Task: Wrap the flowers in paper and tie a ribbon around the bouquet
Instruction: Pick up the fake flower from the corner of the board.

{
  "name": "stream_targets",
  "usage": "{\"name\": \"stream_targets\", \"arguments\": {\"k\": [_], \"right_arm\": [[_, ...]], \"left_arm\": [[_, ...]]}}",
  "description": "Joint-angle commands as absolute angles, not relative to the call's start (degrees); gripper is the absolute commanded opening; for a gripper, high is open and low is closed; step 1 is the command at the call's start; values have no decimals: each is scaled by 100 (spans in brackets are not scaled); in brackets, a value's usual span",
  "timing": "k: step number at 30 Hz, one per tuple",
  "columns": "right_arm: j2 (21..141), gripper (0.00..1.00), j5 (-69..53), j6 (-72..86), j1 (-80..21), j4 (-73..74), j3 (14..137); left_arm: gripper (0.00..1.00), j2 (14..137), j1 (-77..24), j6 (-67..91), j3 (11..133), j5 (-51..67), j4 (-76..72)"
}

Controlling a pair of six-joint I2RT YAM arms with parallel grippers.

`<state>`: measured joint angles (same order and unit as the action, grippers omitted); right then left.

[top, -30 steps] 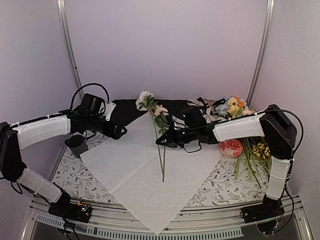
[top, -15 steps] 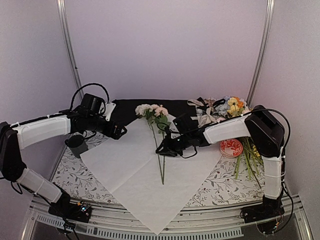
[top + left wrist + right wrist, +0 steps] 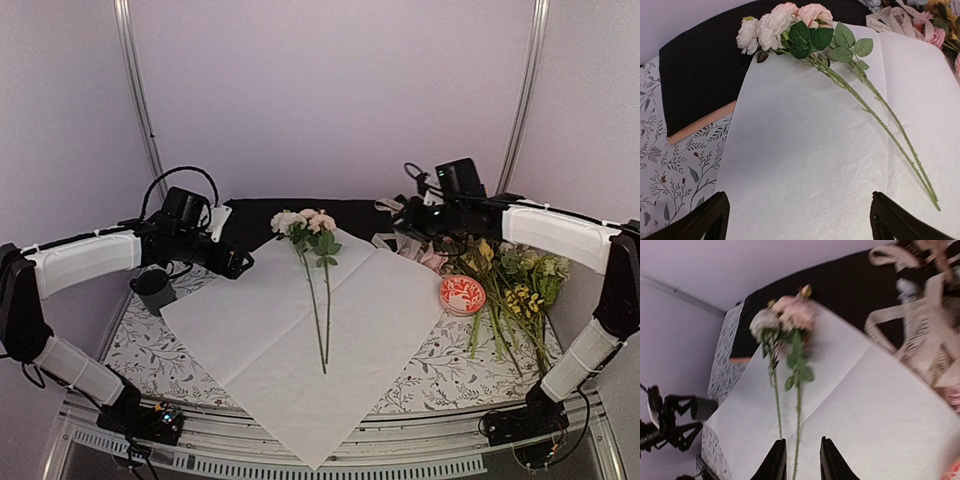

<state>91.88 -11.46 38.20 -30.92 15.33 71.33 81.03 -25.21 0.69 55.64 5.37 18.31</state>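
Peach sheet edge beside paper

Both arms are built of black joints linked by white-sleeved segments, the left arm and the right arm alike. Black cables are looped above the left wrist. The fingers of the left gripper are finished in plain black and are angular in outline.

Left tool fingertips cut off at the bottom edge; right-wrist view blurred.
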Motion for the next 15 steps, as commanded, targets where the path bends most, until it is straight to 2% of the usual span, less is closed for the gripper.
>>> {"name": "stream_targets", "arguments": {"k": [1,4,6,8,11,12,13,15], "right_arm": [[8548,25,51,2820,-1321,2943,6768],[8590,25,276,2153,-339,3558,6876],[8790,28,-33,1852,84,3917,7049],[8967,40,-285,1475,161,4240,7214],[9379,63,-415,1157,155,4861,7409],[9514,65,-373,1089,156,5008,7470],[9619,62,-267,1057,161,5138,7501],[9688,45,-223,1067,162,5317,7546]], "left_arm": [[99,8109,-2487,97,5634,530,1855],[99,8088,-2487,80,5617,507,1839],[99,8099,-2487,79,5610,537,1808],[99,8118,-2487,79,5603,570,1785],[98,8175,-2485,88,5616,594,1784],[98,8196,-2487,88,5626,602,1784],[98,8210,-2487,88,5630,606,1784],[98,8225,-2487,88,5638,600,1792]]}}
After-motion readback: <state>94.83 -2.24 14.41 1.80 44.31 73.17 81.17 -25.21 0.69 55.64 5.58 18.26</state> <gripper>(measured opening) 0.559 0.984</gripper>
